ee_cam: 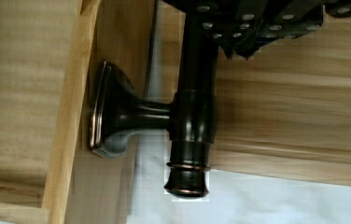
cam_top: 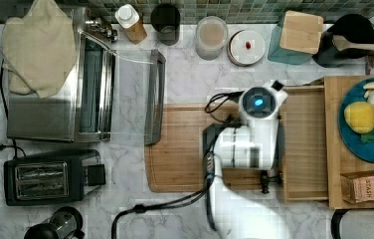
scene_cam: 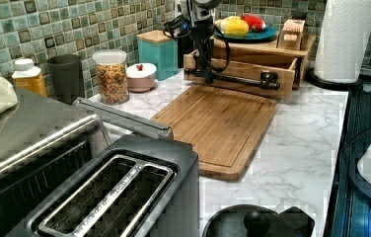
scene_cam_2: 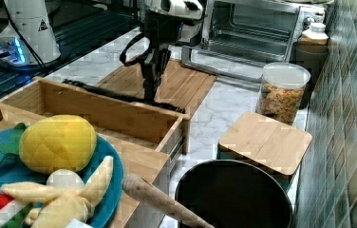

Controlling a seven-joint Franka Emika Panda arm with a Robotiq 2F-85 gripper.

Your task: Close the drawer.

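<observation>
drawer point(scene_cam: 242, 69): pulled out over the cutting board point(scene_cam: 218, 123) | hand point(scene_cam: 207, 74): at drawer front, on its dark bar handle point(ee_cam: 194, 116) | grip state: cannot tell

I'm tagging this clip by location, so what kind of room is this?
Most likely a home-style kitchen counter: a marble-look countertop with a green tiled backsplash, a toaster oven, a slot toaster and a wooden cutting board.
</observation>
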